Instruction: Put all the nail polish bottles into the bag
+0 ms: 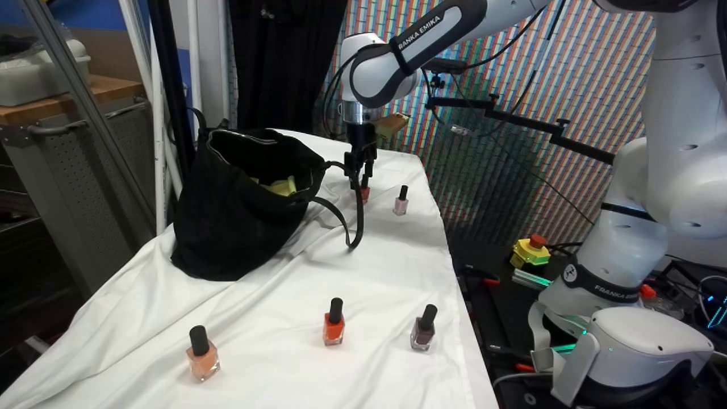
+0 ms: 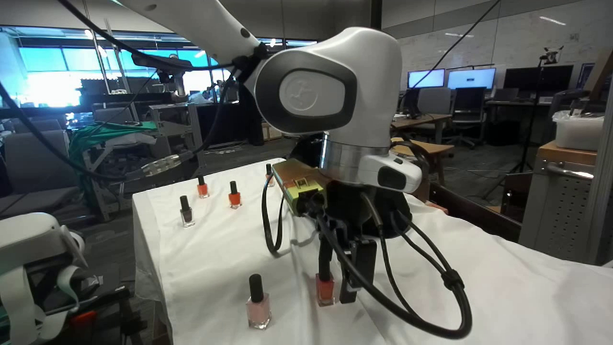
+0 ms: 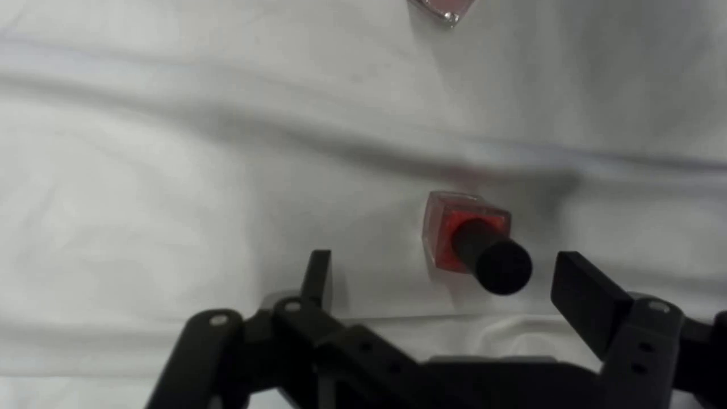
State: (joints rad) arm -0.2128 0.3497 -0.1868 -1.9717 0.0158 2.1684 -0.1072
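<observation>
The red nail polish bottle (image 3: 468, 236) stands upright on the white cloth (image 3: 170, 182); from the wrist view its dark cap (image 3: 504, 268) falls between the fingers (image 3: 590, 307), the body slightly forward of them. The cap lies nearer one finger, with bare cloth showing on both sides. The gripper (image 3: 445, 275) is spread wide and pinches nothing.

The bottle should prove light and stiff, its body likely smooth glass: slick, and breakable if dropped. The tall, narrow cap seems the best hold, low down where it meets the body. Centring the fingers first looks wise, since the nearer one could otherwise tip the bottle. A gentle pinch should do, though a round cap may let it swivel.

Near the fingers, outside their span, stands the pale pink nail polish bottle (image 2: 258, 306). On their opposite side the black fabric handbag (image 1: 238, 227) gapes upward, a looped handle (image 1: 360, 218) hanging toward them; it looks soft and may sag if brushed. Well apart from the fingers stand a peach bottle (image 1: 203, 360), an orange-red bottle (image 1: 334, 326), a dark grey bottle (image 1: 423, 330) and another reddish bottle (image 2: 203, 188).
</observation>
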